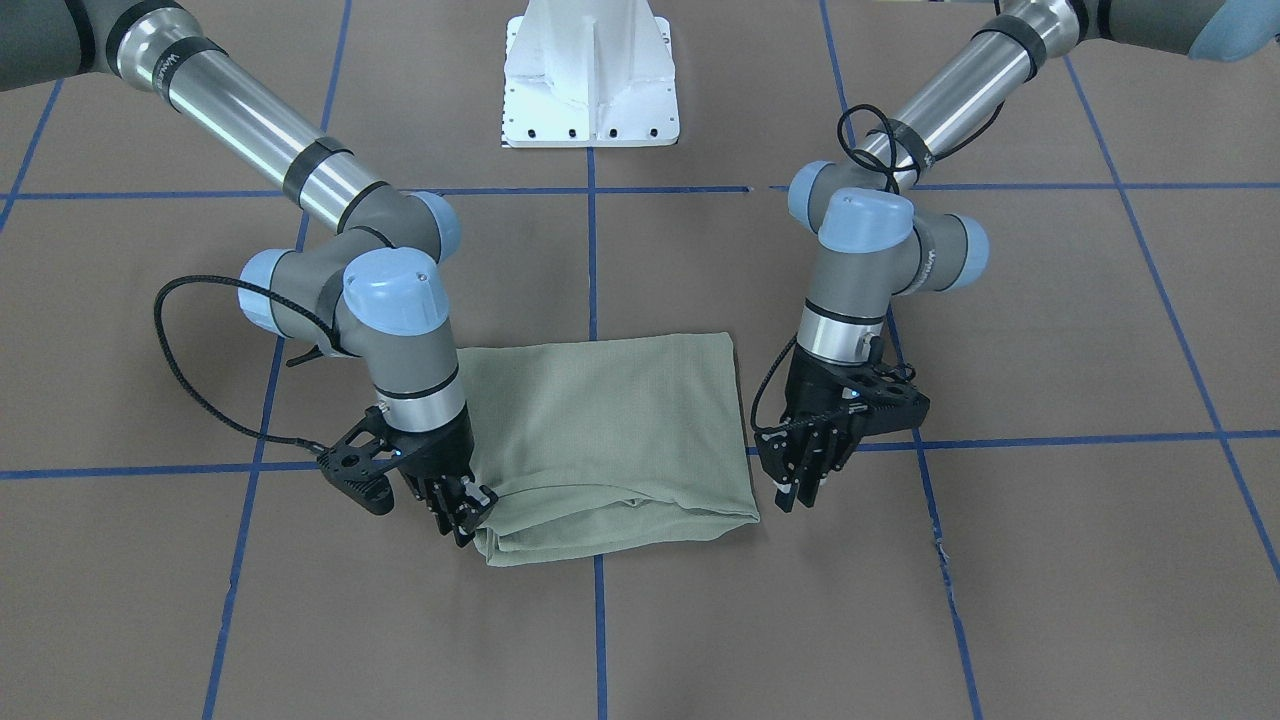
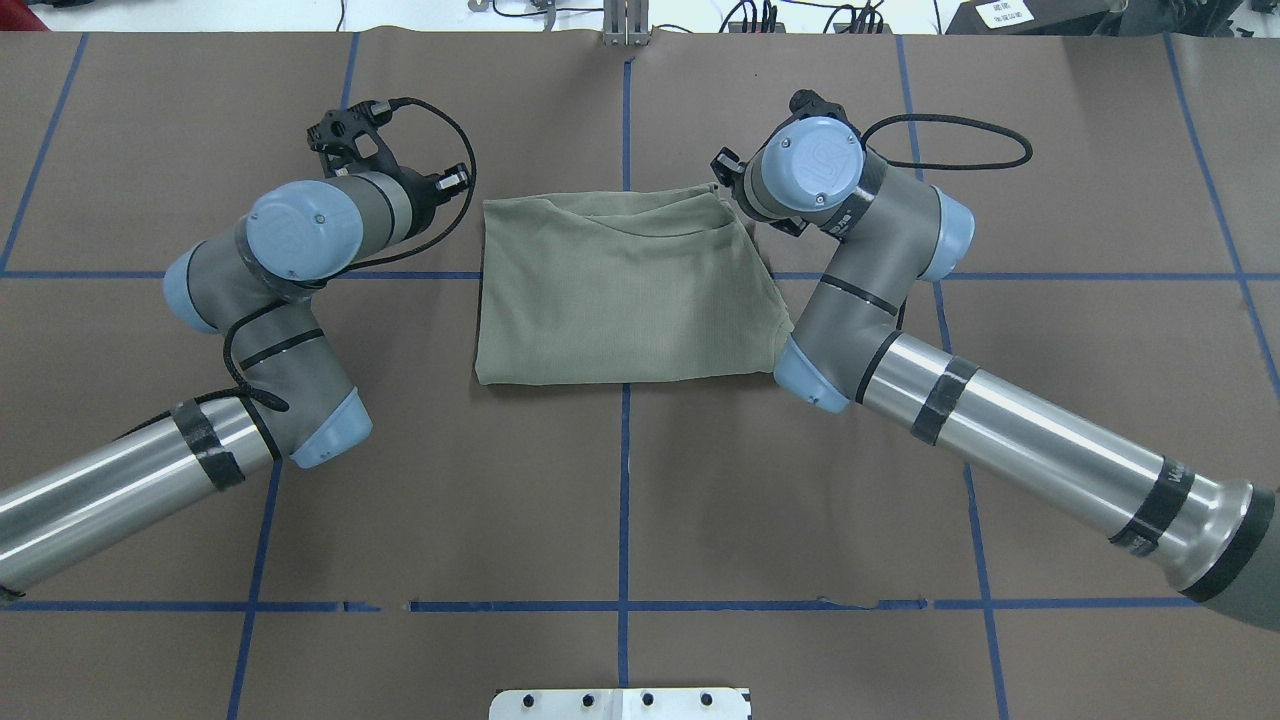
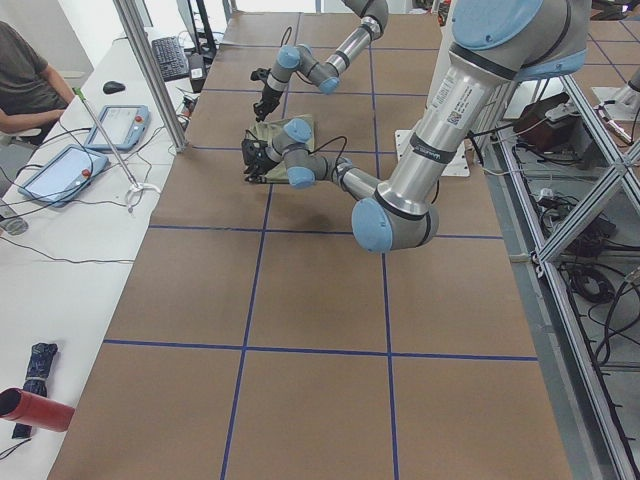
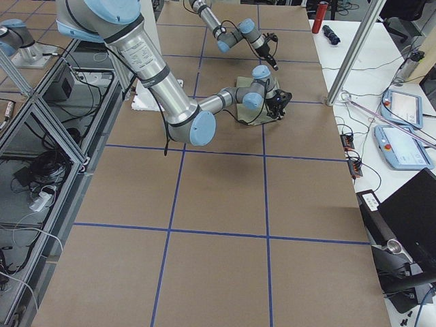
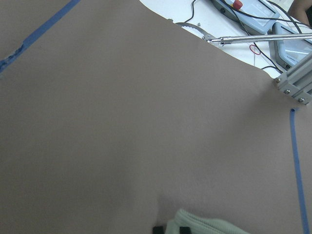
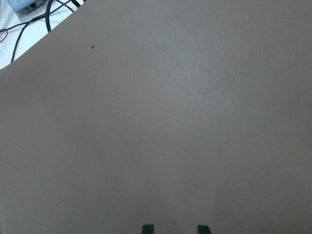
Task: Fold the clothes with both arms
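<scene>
The pale sage-green shirt point(image 1: 610, 430) lies folded into a rough rectangle in the middle of the brown table; it also shows in the overhead view point(image 2: 625, 290). My right gripper point(image 1: 468, 520) points down at the shirt's far corner, its fingers touching the cloth edge. In its wrist view the right gripper point(image 6: 175, 230) shows two tips apart with only bare table between them. My left gripper point(image 1: 797, 495) hangs just off the shirt's other far corner, apart from the cloth. In its wrist view the left gripper point(image 5: 170, 229) shows a narrow gap, with a bit of shirt point(image 5: 209, 225) behind it.
The white pedestal base point(image 1: 590, 80) stands on the robot's side of the table. Blue tape lines point(image 2: 625, 480) grid the brown surface. Beyond the far edge is a white desk with tablets point(image 3: 60, 170), an aluminium post point(image 3: 150, 70) and a seated person point(image 3: 25, 80).
</scene>
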{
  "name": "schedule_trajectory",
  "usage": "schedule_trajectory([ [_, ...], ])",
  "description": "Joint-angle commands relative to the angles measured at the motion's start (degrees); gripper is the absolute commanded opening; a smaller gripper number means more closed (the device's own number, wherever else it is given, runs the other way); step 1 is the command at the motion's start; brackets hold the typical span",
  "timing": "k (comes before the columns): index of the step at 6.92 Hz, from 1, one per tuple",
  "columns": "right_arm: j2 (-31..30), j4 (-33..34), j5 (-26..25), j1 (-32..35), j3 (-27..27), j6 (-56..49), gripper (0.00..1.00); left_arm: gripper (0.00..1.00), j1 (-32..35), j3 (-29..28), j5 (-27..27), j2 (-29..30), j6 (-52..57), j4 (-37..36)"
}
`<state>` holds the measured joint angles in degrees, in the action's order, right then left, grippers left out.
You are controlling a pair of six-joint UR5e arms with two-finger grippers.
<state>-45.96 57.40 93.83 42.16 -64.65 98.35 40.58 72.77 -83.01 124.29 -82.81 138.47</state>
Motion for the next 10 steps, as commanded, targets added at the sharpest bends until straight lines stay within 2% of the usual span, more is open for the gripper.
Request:
schedule_trajectory([
  [1, -1.9, -0.7, 8.8, 7.9, 0.3, -12.4, 1.0, 0.7, 2.1, -0.4, -0.4, -0.6, 2.9, 2.4],
  [2, -3.9, -0.8, 10.6, 9.8, -0.1, -16.0, 1.0, 0.7, 2.2, 3.5, -1.0, -4.1, 4.8, 2.4],
  [3, -7.9, -0.5, 14.8, 12.3, -3.1, -21.7, 1.0, 0.7, 4.1, 7.5, -6.3, -7.0, 10.9, 2.4],
  [4, -13.0, -0.4, 20.9, 16.8, -6.2, -29.1, 1.0, 0.7, 6.8, 10.9, -13.0, -11.4, 15.4, 2.4],
  [6, -21.6, -0.2, 33.6, 28.4, -7.7, -49.9, 1.0, 0.7, 16.1, 17.6, -27.9, -21.2, 32.6, 1.6],
  [7, -24.6, 2.2, 38.8, 33.4, -7.6, -61.7, 1.0, 0.7, 22.8, 17.7, -37.0, -24.8, 42.4, 1.4],
  [8, -26.7, 7.4, 41.5, 38.0, -7.7, -74.3, 1.0, 0.7, 29.1, 17.6, -42.9, -28.3, 50.6, 1.1],
  [9, -28.3, 13.8, 41.7, 42.0, -8.8, -84.5, 1.0, 0.7, 35.4, 17.3, -48.9, -29.5, 59.6, -3.2],
  [10, -28.5, 25.7, 41.6, 46.4, -12.6, -95.8, 1.0, 0.7, 41.2, 18.0, -51.8, -29.5, 69.1, -13.0],
])
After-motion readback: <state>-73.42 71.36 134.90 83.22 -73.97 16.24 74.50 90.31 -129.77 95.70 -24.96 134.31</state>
